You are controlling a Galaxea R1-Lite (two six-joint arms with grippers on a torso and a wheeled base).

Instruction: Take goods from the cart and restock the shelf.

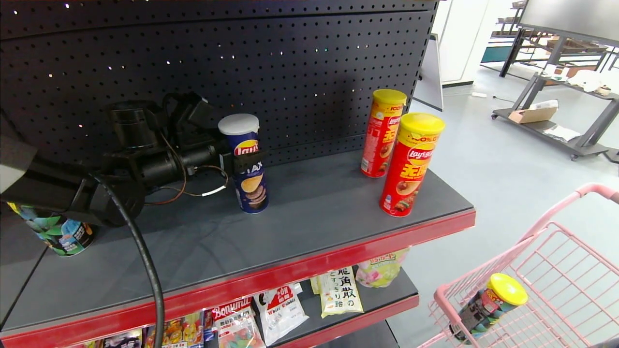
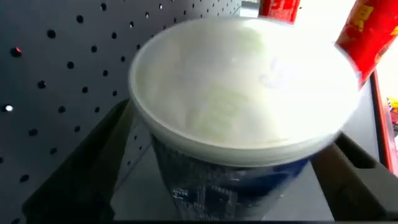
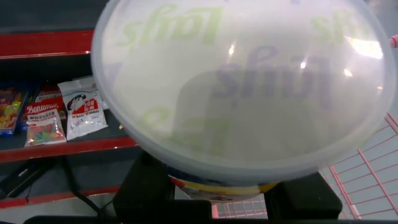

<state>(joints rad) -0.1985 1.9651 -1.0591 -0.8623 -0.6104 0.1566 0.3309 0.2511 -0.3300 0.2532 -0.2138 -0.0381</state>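
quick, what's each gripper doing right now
left gripper: closing on the blue can, which stands on the shelf
right gripper: closed on a white-lidded can

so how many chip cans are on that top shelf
4: red can near the front edge at the right, second red can behind it, blue can mid-shelf in the left tool, green-patterned can at the far left, partly behind the arm, which may hide more.

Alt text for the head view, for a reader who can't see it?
The left hand is closing on an upright blue can on the grey shelf, before a black pegboard. To its right stand a red can and, behind it, a second red can, both yellow-lidded; a tilted can lies in the pink cart.
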